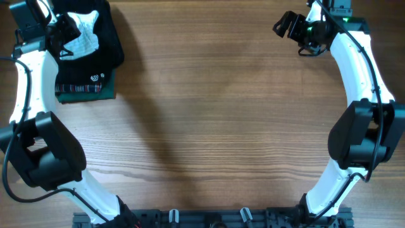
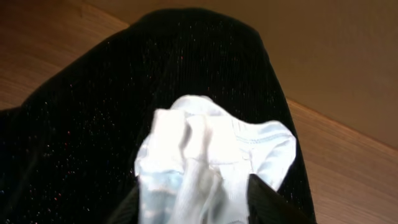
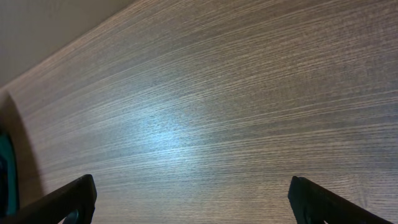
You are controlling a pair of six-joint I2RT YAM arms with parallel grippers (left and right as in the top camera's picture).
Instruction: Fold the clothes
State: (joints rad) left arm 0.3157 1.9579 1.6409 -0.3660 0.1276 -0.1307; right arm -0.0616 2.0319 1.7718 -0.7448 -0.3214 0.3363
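1. The left claw (image 2: 202, 202) is closing on the pale garment (image 2: 211, 155). A bunched ridge of the thin fabric shows in the gap, with a dark finger closing in from each side.
2. The rest of the pale garment spills forward from the claw in crumpled folds. It lies directly below the claw on the black knit garment (image 2: 93, 124).
3. To do this step well, the pinch should take only the pale fabric. The black knit sits right beneath the fingertips and could easily be caught along with it.
4. A straight lift seems best, so that the small piece hangs free and its edges show before it is carried off.
5. The open tabletop (image 1: 215, 114) on the inner side of the claw, toward the middle, looks like the place to spread it flat. Folding on the pile would be awkward, since that surface is soft and uneven.
6. Under the black knit lies the green garment (image 1: 82, 90) with plaid trim. Dragging sideways could shift the whole stack.
7. The right claw (image 3: 193, 205) stands wide open and empty above bare wood, well apart from the left claw. Nothing lies between its fingers, so it is free to take a second corner.
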